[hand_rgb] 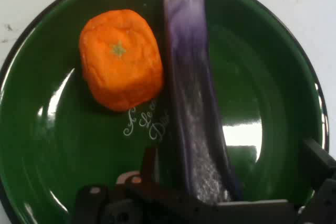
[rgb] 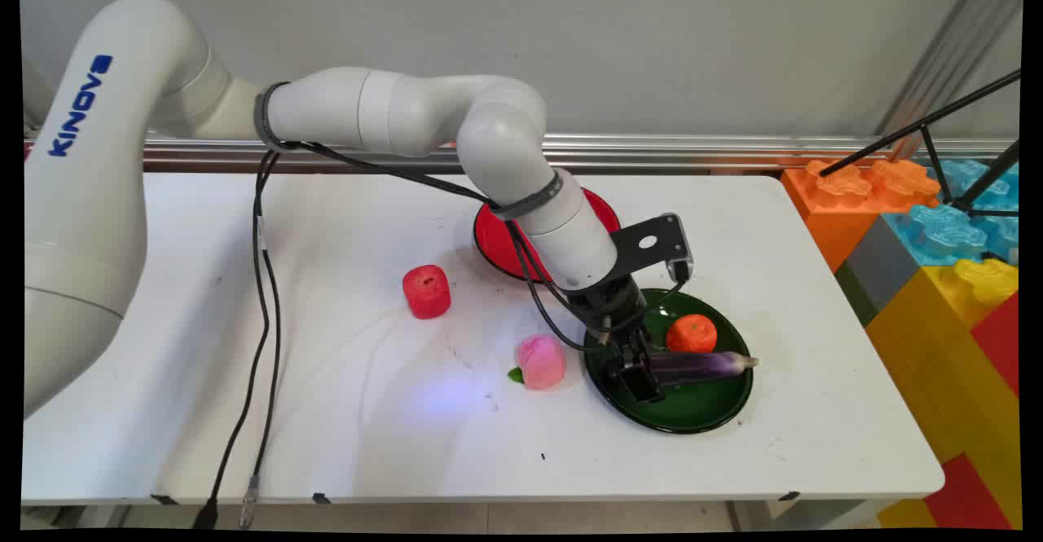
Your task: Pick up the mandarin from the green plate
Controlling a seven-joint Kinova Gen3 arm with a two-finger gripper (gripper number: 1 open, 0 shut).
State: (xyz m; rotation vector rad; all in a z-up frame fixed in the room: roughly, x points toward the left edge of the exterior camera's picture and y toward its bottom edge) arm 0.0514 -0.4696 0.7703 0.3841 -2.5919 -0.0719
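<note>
A red cube (rgb: 426, 290) sits left of a red plate (rgb: 499, 242), with a pink peach (rgb: 540, 360) nearer the front. Over the green plate (rgb: 701, 410) the gripper (rgb: 643, 372) is open at one end of the purple eggplant (rgb: 702, 364). Beside the eggplant lies an orange (rgb: 692, 333), and coloured blocks (rgb: 937, 232) stand to the right.

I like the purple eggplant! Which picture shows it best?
The hand view: the eggplant fills the frame, lying on the green plate beside the orange. The main view shows it small, partly behind the gripper.
</note>
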